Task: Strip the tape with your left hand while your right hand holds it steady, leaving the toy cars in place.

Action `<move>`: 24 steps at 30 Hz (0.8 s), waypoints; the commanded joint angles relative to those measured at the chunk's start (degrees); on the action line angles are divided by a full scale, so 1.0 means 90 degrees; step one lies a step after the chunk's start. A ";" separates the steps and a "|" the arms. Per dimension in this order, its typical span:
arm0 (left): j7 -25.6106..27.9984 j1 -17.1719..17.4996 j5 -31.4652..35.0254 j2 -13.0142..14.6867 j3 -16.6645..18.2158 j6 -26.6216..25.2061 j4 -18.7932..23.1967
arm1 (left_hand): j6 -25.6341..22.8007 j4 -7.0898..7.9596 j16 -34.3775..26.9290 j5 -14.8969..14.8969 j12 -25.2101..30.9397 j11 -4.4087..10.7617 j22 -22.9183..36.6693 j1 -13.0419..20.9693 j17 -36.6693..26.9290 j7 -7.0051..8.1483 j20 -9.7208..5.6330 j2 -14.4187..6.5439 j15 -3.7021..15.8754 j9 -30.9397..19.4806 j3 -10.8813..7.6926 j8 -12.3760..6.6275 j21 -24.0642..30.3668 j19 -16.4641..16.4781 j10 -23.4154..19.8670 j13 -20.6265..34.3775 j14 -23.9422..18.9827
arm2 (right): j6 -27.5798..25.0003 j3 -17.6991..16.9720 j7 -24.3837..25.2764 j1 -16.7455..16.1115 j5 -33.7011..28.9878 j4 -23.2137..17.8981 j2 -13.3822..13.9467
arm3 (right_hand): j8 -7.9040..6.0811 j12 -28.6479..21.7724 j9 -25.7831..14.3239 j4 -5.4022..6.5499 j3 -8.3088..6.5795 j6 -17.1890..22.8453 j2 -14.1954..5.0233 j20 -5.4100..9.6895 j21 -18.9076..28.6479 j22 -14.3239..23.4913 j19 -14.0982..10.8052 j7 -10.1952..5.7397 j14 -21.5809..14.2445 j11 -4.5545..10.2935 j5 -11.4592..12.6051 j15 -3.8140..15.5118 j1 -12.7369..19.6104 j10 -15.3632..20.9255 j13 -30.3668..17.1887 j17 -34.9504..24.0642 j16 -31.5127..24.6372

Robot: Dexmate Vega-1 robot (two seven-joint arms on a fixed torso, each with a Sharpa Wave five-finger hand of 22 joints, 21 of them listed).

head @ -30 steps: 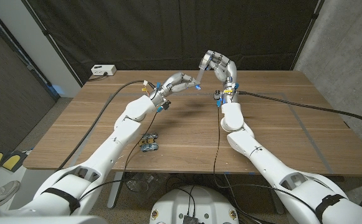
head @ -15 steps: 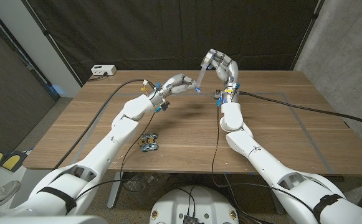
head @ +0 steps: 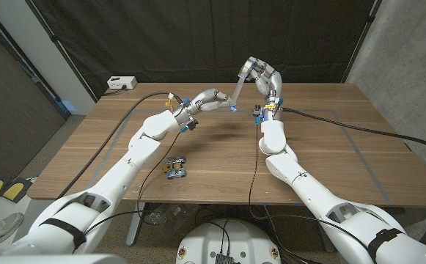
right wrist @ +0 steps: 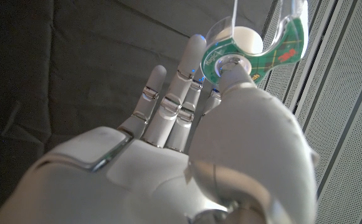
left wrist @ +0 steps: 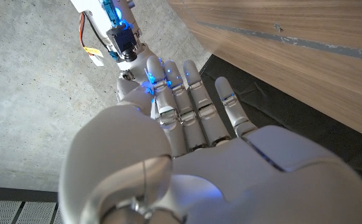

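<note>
The tape dispenser [right wrist: 255,40] is a clear plastic shell with a green plaid label and a white core, curved like a snail; the right hand [head: 260,75] grips it raised above the far part of the bench [head: 322,147], thumb pressed against the core in the right wrist view; a thin translucent strip of tape [head: 237,92] runs taut and slanting down from it to the left hand [head: 214,98], which pinches the strip's lower end, fingers [left wrist: 190,93] held close together and lit with small blue lights; both hands hang in the air near each other, well clear of the wood.

The toy cars [head: 175,168] sit side by side near the bench's front edge, beside the left forearm and well apart from the tape; broad bare wood lies to either side of the arms, toward the far right corner especially; a white box [head: 121,83] rests at the far left corner.

The bench is smooth brown wood grain, with thin dark lines marked on its right half; black cables trail over it; the hands are silver-grey, hard and rounded; a dark curtain hangs behind.
</note>
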State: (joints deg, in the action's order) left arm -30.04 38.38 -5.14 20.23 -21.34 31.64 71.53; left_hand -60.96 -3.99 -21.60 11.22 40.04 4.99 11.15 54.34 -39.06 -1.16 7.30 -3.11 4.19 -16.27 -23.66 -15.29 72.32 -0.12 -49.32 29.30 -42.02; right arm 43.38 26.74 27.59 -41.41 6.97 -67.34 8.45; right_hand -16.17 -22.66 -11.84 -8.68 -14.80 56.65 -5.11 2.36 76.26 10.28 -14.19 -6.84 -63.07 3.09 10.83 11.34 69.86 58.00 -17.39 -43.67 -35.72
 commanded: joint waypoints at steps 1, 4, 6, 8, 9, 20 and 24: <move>-0.0033 0.0013 0.0011 0.0025 -0.0008 0.0036 -0.0007 | 0.0084 0.0041 0.0055 0.0092 -0.0130 -0.0004 -0.0013 -0.0453 0.0028 -0.0015 0.0022 0.0813 0.0691 0.0128 0.0443 0.0113 -0.0054 0.0021 0.0091 0.0037 0.0045 | -0.0089 -0.0013 0.0070 -0.0085 -0.0076 -0.0158 0.0059 | -0.0026 0.0014 -0.0639 0.0029 0.0001 0.0595 -0.0070 0.0762 -0.0005 0.0015 -0.0021 0.0054 -0.0018 0.0499 0.0045 0.0239 0.0041 0.1143 -0.1253 -0.0032 0.0030; -0.0126 -0.0033 0.0041 0.0068 -0.0077 0.0177 -0.0050 | 0.0564 0.0068 0.0231 0.0351 -0.0338 -0.0006 0.0065 -0.0804 0.0023 -0.0020 0.0186 0.1483 0.0606 0.0165 0.0924 0.0320 -0.0109 -0.0193 0.0452 0.0059 0.0400 | -0.0107 -0.0015 0.0076 -0.0122 -0.0082 -0.0233 0.0086 | -0.0018 0.0017 -0.0638 0.0028 0.0002 0.0585 -0.0068 0.0762 -0.0007 0.0016 -0.0023 0.0048 -0.0011 0.0495 0.0045 0.0240 0.0044 0.1142 -0.1259 -0.0029 0.0043; -0.0207 -0.0069 0.0047 0.0102 -0.0128 0.0236 -0.0061 | 0.0986 0.0034 0.0417 0.0567 -0.0469 -0.0058 0.0110 -0.0959 0.0006 -0.0058 0.0269 0.1587 0.0486 0.0157 0.1273 0.0433 -0.0135 -0.0336 0.0818 0.0101 0.0781 | -0.0123 -0.0017 0.0089 -0.0142 -0.0090 -0.0271 0.0098 | -0.0015 0.0018 -0.0636 0.0028 0.0003 0.0587 -0.0066 0.0762 -0.0009 0.0016 -0.0023 0.0047 -0.0020 0.0499 0.0046 0.0240 0.0046 0.1144 -0.1265 -0.0043 0.0037; -0.0287 -0.0109 0.0071 0.0158 -0.0184 0.0269 -0.0044 | 0.1525 -0.0020 0.0582 0.0746 -0.0599 -0.0084 0.0139 -0.1082 -0.0013 -0.0059 0.0323 0.1592 0.0345 0.0151 0.1622 0.0540 -0.0166 -0.0478 0.1214 0.0119 0.1087 | -0.0137 -0.0016 0.0092 -0.0162 -0.0093 -0.0307 0.0112 | -0.0010 0.0024 -0.0635 0.0030 0.0004 0.0583 -0.0067 0.0765 -0.0012 0.0016 -0.0020 0.0045 -0.0021 0.0495 0.0046 0.0239 0.0046 0.1139 -0.1267 -0.0052 0.0038; -0.0304 -0.0118 0.0065 0.0167 -0.0202 0.0289 -0.0046 | 0.1779 -0.0063 0.0693 0.0839 -0.0686 -0.0095 0.0153 -0.1083 -0.0023 -0.0082 0.0352 0.1563 0.0293 0.0145 0.1764 0.0550 -0.0179 -0.0554 0.1453 0.0107 0.1306 | -0.0147 -0.0018 0.0105 -0.0174 -0.0105 -0.0327 0.0118 | -0.0011 0.0031 -0.0634 0.0030 0.0004 0.0589 -0.0068 0.0764 -0.0012 0.0016 -0.0021 0.0049 -0.0019 0.0490 0.0047 0.0239 0.0046 0.1133 -0.1264 -0.0053 0.0041; -0.0376 -0.0134 0.0320 0.0499 -0.0407 0.0070 0.0349 | 0.3803 -0.0236 0.1160 0.1480 -0.1059 -0.0301 0.0292 -0.1116 -0.0130 -0.0285 0.0296 0.1444 -0.0195 0.0065 0.2839 0.0548 -0.0221 -0.1285 0.3053 0.0299 0.2629 | -0.0125 -0.0025 0.0126 -0.0225 -0.0112 -0.0424 0.0161 | 0.0008 0.0053 -0.0626 0.0034 0.0010 0.0594 -0.0066 0.0763 -0.0025 0.0017 -0.0025 0.0053 -0.0029 0.0489 0.0050 0.0240 0.0053 0.1162 -0.1265 -0.0083 0.0062; -0.0542 -0.0183 0.0915 0.0871 -0.0566 -0.0774 0.0995 | 0.4372 -0.0149 0.1161 0.1580 -0.1123 -0.0552 0.0358 -0.1356 -0.0152 -0.0466 0.0282 0.1434 -0.0393 0.0025 0.3215 0.0543 -0.0220 -0.1592 0.3422 0.0359 0.2955 | -0.0088 -0.0027 0.0138 -0.0213 -0.0143 -0.0439 0.0174 | 0.0012 0.0063 -0.0623 0.0036 0.0013 0.0606 -0.0067 0.0763 -0.0029 0.0018 -0.0026 0.0048 -0.0020 0.0495 0.0052 0.0239 0.0053 0.1171 -0.1264 -0.0083 0.0082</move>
State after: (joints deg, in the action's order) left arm -32.98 37.45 -3.51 22.13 -23.37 33.40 71.62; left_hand -24.49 -5.61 -11.40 24.81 30.32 1.12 13.93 43.37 -40.21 -4.36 9.93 9.45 1.64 -15.74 3.38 -10.27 70.32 -9.57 -20.24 32.11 -16.93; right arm 42.24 26.58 28.53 -43.13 6.14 -70.53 9.65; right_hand -15.85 -22.06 -11.85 -8.52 -14.61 56.65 -5.22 2.36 76.05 10.27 -14.18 -6.84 -63.18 3.01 11.02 11.23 70.38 58.12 -17.46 -44.20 -35.28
